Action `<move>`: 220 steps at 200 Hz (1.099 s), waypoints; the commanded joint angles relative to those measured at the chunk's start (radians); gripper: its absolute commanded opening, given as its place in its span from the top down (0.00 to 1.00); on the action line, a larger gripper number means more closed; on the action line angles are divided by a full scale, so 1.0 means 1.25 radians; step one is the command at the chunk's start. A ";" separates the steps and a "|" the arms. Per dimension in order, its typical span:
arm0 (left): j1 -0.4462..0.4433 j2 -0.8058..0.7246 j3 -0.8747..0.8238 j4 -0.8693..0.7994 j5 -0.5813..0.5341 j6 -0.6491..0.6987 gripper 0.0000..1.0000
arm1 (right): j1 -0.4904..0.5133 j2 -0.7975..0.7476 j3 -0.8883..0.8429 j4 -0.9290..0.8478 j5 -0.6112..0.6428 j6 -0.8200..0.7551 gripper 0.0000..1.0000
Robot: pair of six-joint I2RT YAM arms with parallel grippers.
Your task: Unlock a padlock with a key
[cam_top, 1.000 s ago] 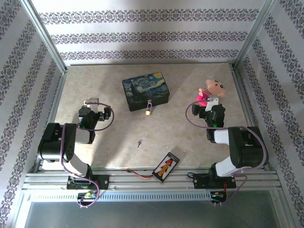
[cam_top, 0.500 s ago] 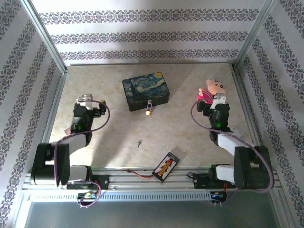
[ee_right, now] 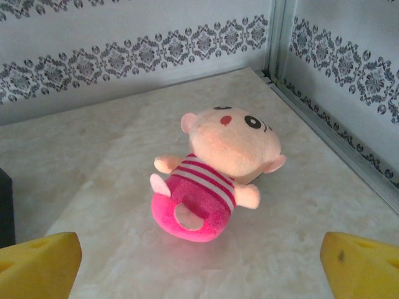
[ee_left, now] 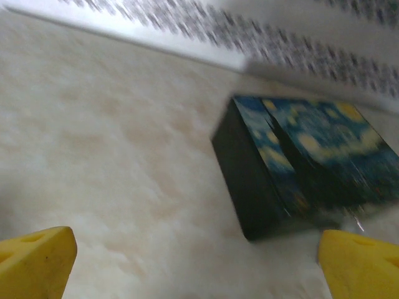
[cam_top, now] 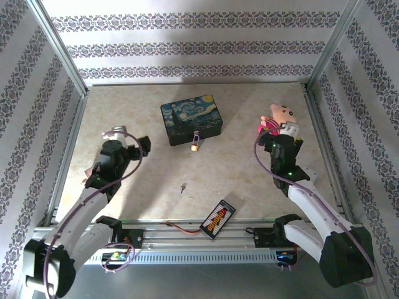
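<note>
Simply marbled tabletop (cam_top: pixel 156 180) within patterned walls (cam_top: pixel 187 47).

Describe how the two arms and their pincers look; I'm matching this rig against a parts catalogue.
Both the left arm and the right arm have white rounded links between chunky black joints, with a thin purple cable looping along each. The left pincer and the right pincer each end in two blunt, wedge-shaped yellow pads. No lettering is legible.
</note>
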 commanded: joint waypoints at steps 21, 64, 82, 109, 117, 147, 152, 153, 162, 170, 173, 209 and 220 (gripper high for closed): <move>-0.234 0.041 0.017 -0.232 -0.057 -0.171 0.01 | 0.085 0.001 0.061 -0.282 0.124 0.170 0.02; -0.402 0.175 0.071 -0.281 -0.051 -0.170 0.05 | 0.135 0.072 0.119 -0.391 0.145 0.197 0.02; -0.423 0.225 0.080 -0.275 -0.017 -0.182 0.16 | 0.140 0.104 0.138 -0.413 0.149 0.196 0.02; -0.427 0.281 0.095 -0.256 0.001 -0.202 0.29 | 0.142 0.134 0.154 -0.416 0.141 0.196 0.02; -0.427 0.300 0.104 -0.261 -0.002 -0.210 0.33 | 0.142 0.139 0.158 -0.416 0.138 0.196 0.02; -0.427 0.368 0.132 -0.277 0.030 -0.251 0.43 | 0.142 0.151 0.178 -0.416 0.125 0.194 0.02; -0.427 0.377 0.135 -0.276 0.044 -0.253 0.45 | 0.142 0.153 0.181 -0.416 0.120 0.193 0.02; -0.427 0.380 0.136 -0.276 0.048 -0.253 0.46 | 0.142 0.153 0.181 -0.416 0.119 0.192 0.02; -0.428 0.396 0.145 -0.285 0.072 -0.251 0.49 | 0.142 0.156 0.187 -0.417 0.112 0.191 0.02; -0.429 0.406 0.155 -0.301 0.087 -0.246 0.51 | 0.142 0.159 0.192 -0.419 0.108 0.190 0.02; -0.429 0.409 0.158 -0.308 0.093 -0.243 0.52 | 0.142 0.160 0.194 -0.420 0.106 0.189 0.02; -0.430 0.429 0.180 -0.353 0.137 -0.219 0.57 | 0.142 0.159 0.200 -0.424 0.092 0.192 0.02; -0.429 0.441 0.183 -0.344 0.147 -0.217 0.56 | 0.142 0.154 0.195 -0.423 0.089 0.197 0.02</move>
